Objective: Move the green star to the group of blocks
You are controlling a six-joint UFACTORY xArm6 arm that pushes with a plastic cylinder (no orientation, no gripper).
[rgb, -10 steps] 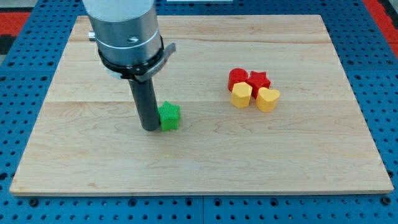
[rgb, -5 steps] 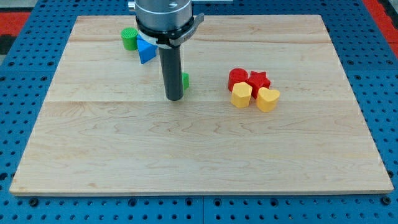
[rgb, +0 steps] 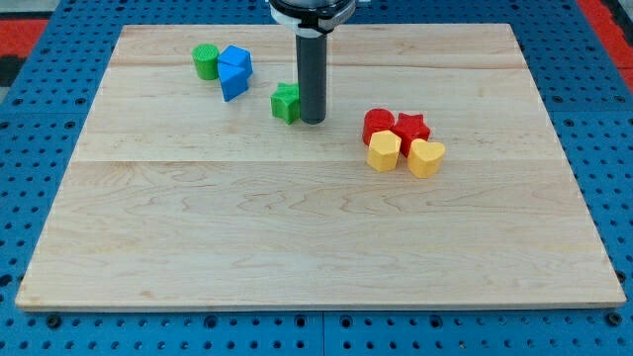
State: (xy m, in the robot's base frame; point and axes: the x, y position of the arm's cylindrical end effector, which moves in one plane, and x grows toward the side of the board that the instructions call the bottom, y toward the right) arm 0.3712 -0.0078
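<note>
The green star (rgb: 286, 102) lies on the wooden board (rgb: 297, 227) at the upper middle. My tip (rgb: 313, 120) stands right beside it on its right, touching or nearly touching it. To the view's right sits a tight group: a red cylinder (rgb: 377, 125), a red star (rgb: 412, 128), a yellow hexagon-like block (rgb: 384, 151) and a yellow heart (rgb: 426, 157). My tip is between the green star and this group.
A green cylinder (rgb: 206, 61) and a blue block (rgb: 234, 71) sit together at the upper left of the board. Blue pegboard (rgb: 30, 129) surrounds the board on all sides.
The green star has moved up and to the right across the board. My tip has gone from the star's left side to its right side, farther up the view.
</note>
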